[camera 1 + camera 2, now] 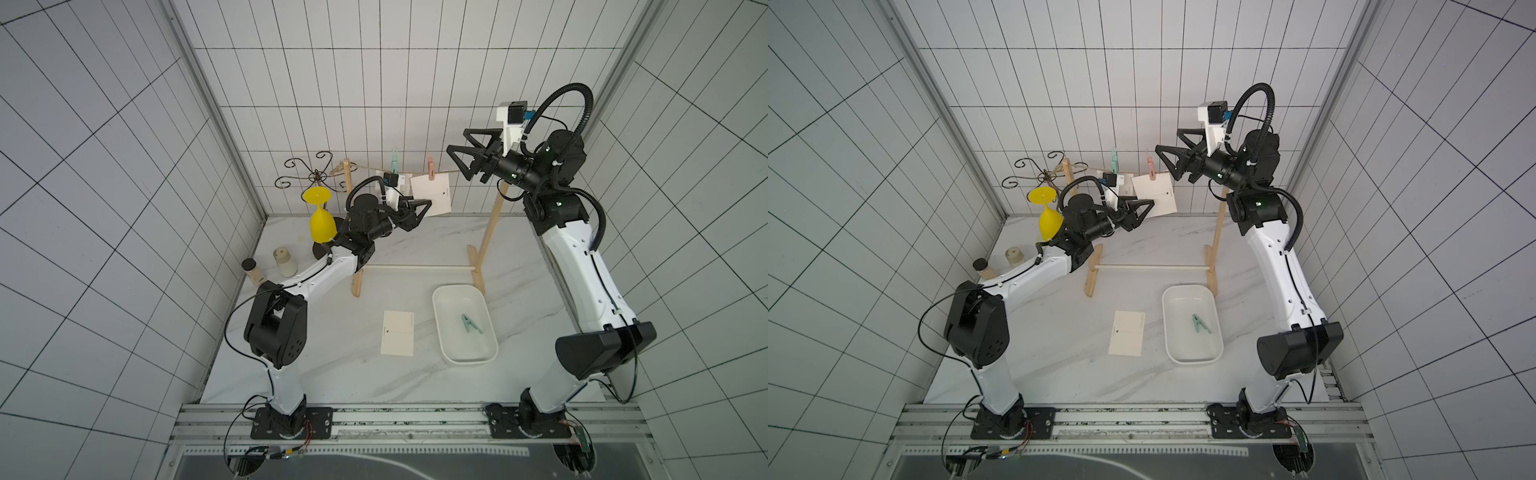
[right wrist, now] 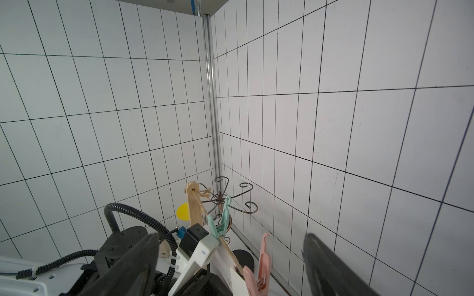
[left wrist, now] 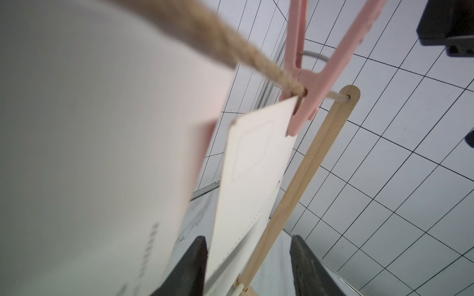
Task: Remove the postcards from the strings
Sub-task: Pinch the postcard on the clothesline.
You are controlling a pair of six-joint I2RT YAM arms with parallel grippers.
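Note:
The strings (image 1: 451,171) are one tan twine run between two wooden posts. A pink peg (image 1: 431,166) pins a cream postcard (image 1: 434,195) to it. A green peg (image 1: 394,160) holds a second postcard (image 3: 102,128), close and blurred in the left wrist view. A third postcard (image 1: 398,333) lies flat on the table. My left gripper (image 1: 419,208) is open, and the lower edge of the pink-pegged postcard (image 3: 254,166) hangs between its fingers (image 3: 192,266), close to one. My right gripper (image 1: 457,141) is open and empty, level with the twine just right of the pink peg (image 2: 261,261).
A white tray (image 1: 490,345) holding a green peg (image 1: 469,324) sits front right of the rack. A white dowel (image 1: 415,269) joins the posts' feet. A yellow goblet (image 1: 322,224), a wire stand (image 1: 309,170) and two jars (image 1: 286,262) crowd the back left.

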